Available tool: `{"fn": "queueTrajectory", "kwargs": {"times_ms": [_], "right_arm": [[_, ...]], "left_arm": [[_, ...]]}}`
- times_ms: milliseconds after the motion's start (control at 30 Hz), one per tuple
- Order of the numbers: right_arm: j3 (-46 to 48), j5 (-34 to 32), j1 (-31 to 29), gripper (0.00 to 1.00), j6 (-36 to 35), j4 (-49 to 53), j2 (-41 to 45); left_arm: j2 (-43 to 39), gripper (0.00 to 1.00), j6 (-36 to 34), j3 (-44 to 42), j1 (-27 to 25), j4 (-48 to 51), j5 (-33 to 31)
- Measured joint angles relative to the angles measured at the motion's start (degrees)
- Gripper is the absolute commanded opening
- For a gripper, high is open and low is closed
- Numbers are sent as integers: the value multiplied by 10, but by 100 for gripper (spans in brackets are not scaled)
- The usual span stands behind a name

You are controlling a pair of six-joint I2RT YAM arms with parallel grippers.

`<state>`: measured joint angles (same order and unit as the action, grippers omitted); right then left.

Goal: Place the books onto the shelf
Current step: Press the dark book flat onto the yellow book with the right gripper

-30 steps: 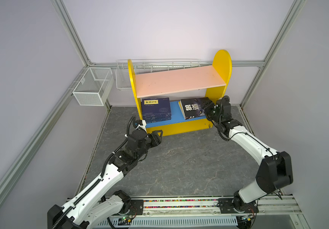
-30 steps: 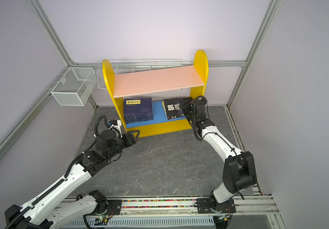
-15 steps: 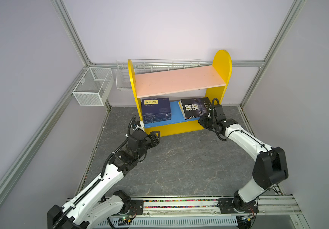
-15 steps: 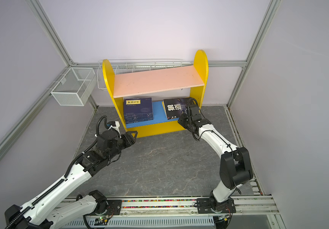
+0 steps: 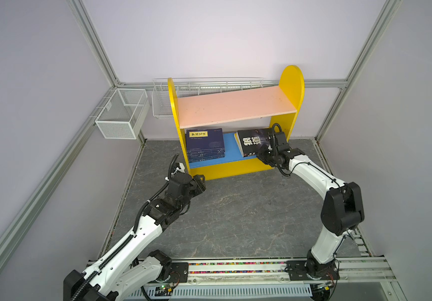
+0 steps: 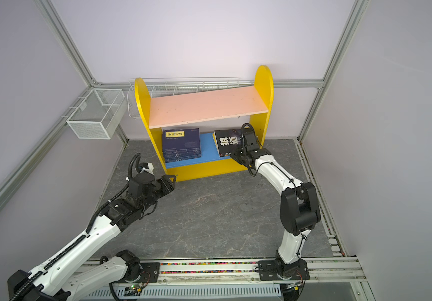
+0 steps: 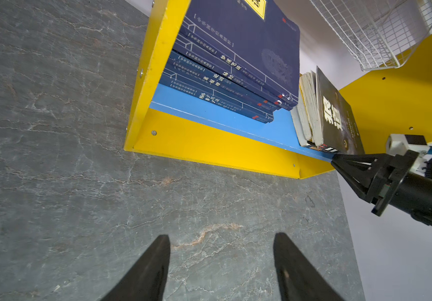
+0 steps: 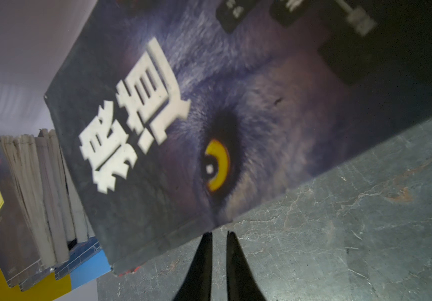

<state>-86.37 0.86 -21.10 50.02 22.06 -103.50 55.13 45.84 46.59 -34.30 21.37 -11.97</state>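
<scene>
Only the right wrist view shows the wolf-eye book close up, with its yellow eye and white title. The right jaws are nearly closed on nothing and point at its near edge. The left wrist view shows the navy books as stacked spines. It also shows the left jaws wide apart above the grey surface. Both piles lie on the blue lower board of the shelf, under the pink upper board. Open surface lies in front of it. White wire baskets hang on the walls.
</scene>
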Motion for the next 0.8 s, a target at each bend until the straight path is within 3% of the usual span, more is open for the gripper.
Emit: {"fn": "queueTrajectory", "kwargs": {"times_ms": [800], "right_arm": [[-18, -50, 39, 15, -21, 17, -21]], "left_arm": [[2, 64, 6, -12, 21, -5, 28]]}}
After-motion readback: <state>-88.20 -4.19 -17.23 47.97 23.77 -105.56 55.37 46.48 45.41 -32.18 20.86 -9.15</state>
